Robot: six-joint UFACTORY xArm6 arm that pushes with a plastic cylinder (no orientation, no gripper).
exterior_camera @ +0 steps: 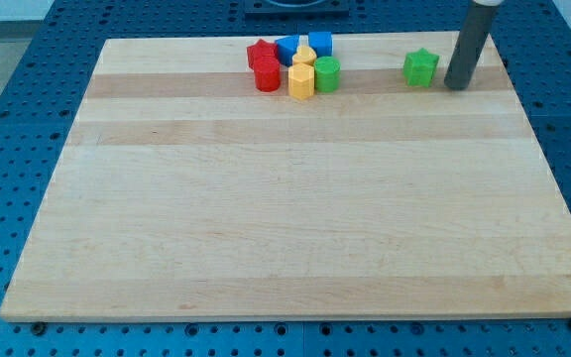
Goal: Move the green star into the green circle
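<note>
Green star (pixel 420 67) sits near the wooden board's (pixel 285 218) top edge, just left of my tip (pixel 456 86), apart from it. My bare rod holds nothing; the green circle (pixel 327 74) sits well to the view's left, touching a yellow block (pixel 301 81)

My tip (pixel 456 86) is set down on the wooden board (pixel 285 218) near the view's top right. The green star (pixel 420 67) is seen just beside the tip, on the view's left of it, with a narrow gap between. Well apart, further toward the view's left, a tight cluster is found: a green cylinder (pixel 327 73), a yellow hexagonal block (pixel 301 81), a second yellow block (pixel 305 55), two blue blocks (pixel 320 43) (pixel 286 48), a red cylinder (pixel 267 75) and a red star (pixel 259 53).
</note>
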